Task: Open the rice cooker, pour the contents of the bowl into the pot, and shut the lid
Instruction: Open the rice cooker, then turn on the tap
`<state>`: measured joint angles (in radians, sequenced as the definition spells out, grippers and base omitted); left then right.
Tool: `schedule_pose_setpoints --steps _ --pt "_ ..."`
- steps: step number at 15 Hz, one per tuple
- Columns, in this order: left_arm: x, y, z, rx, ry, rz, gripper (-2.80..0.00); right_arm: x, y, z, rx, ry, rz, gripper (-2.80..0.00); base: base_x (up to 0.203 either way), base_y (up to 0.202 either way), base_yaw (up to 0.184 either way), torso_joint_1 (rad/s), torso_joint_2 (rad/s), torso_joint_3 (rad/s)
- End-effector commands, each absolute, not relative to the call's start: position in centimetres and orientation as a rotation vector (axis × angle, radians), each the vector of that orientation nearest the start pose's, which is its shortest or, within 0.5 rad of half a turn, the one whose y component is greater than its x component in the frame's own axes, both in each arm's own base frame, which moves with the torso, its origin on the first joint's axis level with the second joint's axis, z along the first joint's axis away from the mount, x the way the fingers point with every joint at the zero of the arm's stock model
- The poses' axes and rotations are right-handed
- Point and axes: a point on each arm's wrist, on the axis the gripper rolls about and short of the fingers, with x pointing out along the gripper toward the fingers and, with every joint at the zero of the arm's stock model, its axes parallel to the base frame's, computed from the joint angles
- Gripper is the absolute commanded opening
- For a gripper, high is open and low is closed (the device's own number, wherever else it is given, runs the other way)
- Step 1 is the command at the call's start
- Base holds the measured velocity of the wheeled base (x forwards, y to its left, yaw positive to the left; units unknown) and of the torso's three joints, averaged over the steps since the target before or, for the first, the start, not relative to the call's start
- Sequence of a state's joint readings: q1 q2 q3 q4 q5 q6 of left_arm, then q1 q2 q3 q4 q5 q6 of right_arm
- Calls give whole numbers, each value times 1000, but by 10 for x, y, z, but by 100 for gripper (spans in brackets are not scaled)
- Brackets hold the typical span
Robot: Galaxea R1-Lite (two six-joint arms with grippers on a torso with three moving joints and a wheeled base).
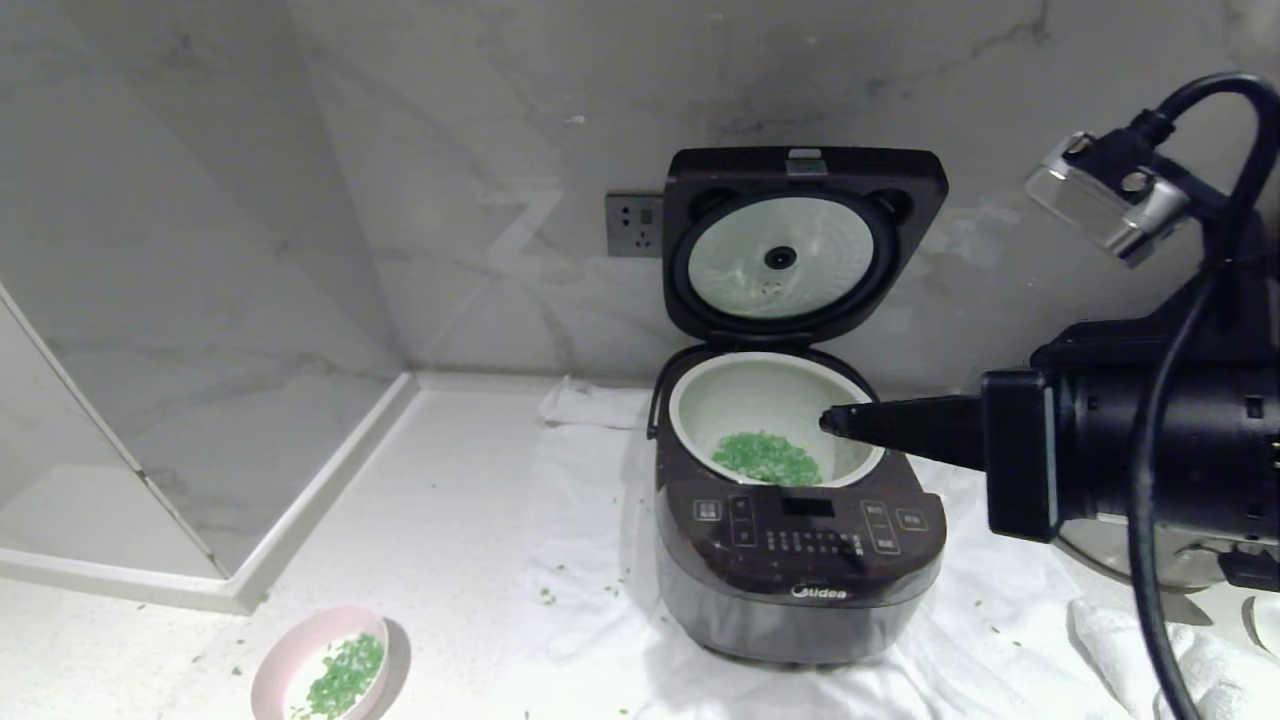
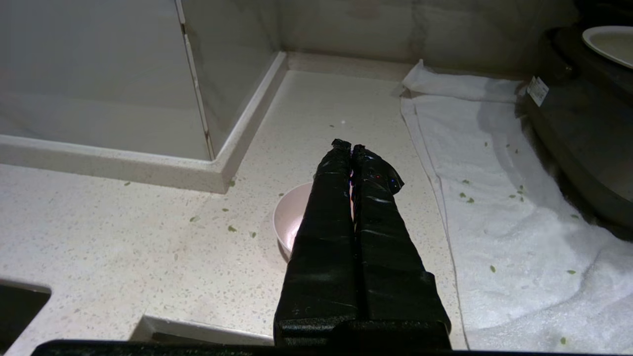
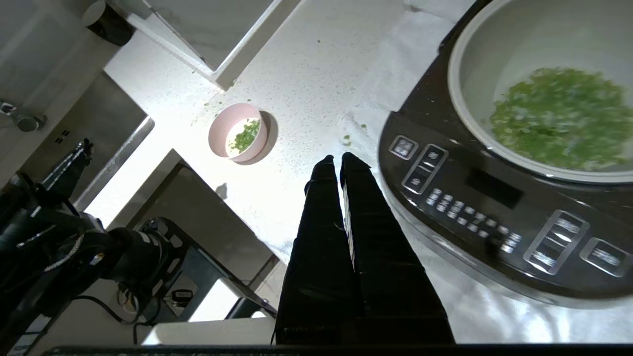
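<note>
The dark rice cooker (image 1: 800, 580) stands on a white towel with its lid (image 1: 800, 240) swung up against the wall. Chopped green bits (image 1: 768, 458) lie in its pale inner pot (image 1: 760, 395). More green bits (image 1: 345, 675) remain in the pink bowl (image 1: 300, 650), which sits on the counter at the front left. My right gripper (image 1: 830, 422) is shut and empty, level above the cooker's front right rim, pointing left; in the right wrist view (image 3: 336, 159) it hangs beside the button panel (image 3: 494, 207). My left gripper (image 2: 350, 146) is shut, parked short of the bowl (image 2: 292, 217).
A white towel (image 1: 590, 560) lies under the cooker, with green bits scattered on it and on the counter. A wall socket (image 1: 634, 225) sits left of the lid. A raised marble ledge (image 1: 300, 500) borders the counter's left. A steel pan edge (image 1: 1150, 575) shows behind my right arm.
</note>
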<state>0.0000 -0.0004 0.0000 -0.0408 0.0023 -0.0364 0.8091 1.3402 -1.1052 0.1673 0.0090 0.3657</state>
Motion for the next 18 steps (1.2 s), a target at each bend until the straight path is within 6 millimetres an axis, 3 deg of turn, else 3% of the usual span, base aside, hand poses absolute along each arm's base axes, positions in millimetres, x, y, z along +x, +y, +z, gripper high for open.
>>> schedule_pose_setpoints --steps 1,3,9,15,18 --pt "-22 0 75 -37 -26 3 -280 126 131 292 184 466 720 -280 0 0 0 0 0 0" --pt "-22 0 75 -37 -26 3 -280 111 115 289 168 446 702 -280 0 0 0 0 0 0" --pt "-22 0 75 -37 -26 3 -280 87 66 276 79 326 417 -280 0 0 0 0 0 0" --pt "-22 0 75 -37 -26 4 -280 72 13 269 48 254 -16 -280 0 0 0 0 0 0" --pt "-22 0 75 -37 -26 3 -280 45 -3 259 31 207 -201 -280 0 0 0 0 0 0"
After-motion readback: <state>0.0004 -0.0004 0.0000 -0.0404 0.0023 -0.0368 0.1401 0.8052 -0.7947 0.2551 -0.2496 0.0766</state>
